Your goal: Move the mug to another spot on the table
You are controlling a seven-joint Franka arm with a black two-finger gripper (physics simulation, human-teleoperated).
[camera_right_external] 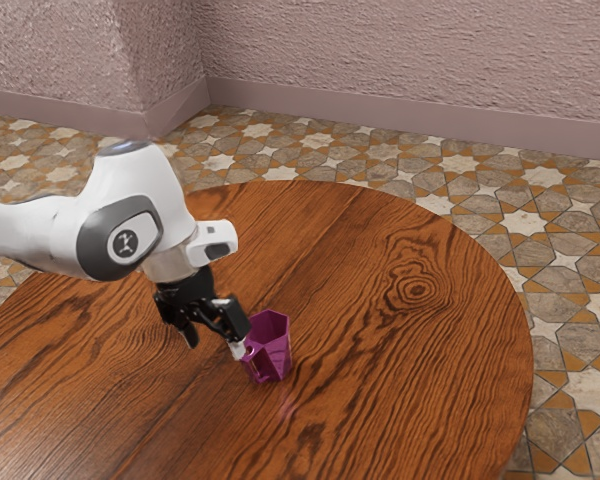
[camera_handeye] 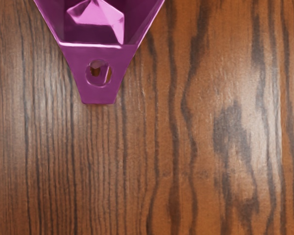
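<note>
Only marking: a small white emblem (camera_right_external: 127,241) on the grey round cap (camera_right_external: 120,243) of the arm (camera_right_external: 40,240), too small to read as letters. The white arm comes in from the exterior view's left, about level above the table (camera_right_external: 420,330). It bends at the capped joint and drops a short wrist down and toward the exterior view's right. The hand is tilted, with the black gripper (camera_right_external: 216,345) low over the wood, just left of the mug (camera_right_external: 269,346). The fingers stand apart, open, gripping nothing. The one with the pale tip (camera_right_external: 239,350) is at the mug's left side by the rim, can't tell if it touches. The other finger sits off to the left, clear of the mug. The mug is glossy purple with faceted angular walls and an open top. It stands upright on the round dark-grained table, near the middle of the top, well apart from the right edge. In the wrist view the mug is ahead of the hand. Its flat handle (camera_handeye: 99,73), a tapering tab with a small hole, points back toward the hand, wood grain all round it. A faint pink reflection (camera_right_external: 286,404) lies on the wood just near of the mug. The floor (camera_right_external: 540,200) has star-pattern tiles beyond the table. Rough pinkish walls (camera_right_external: 400,40) with a baseboard are at the far side
</note>
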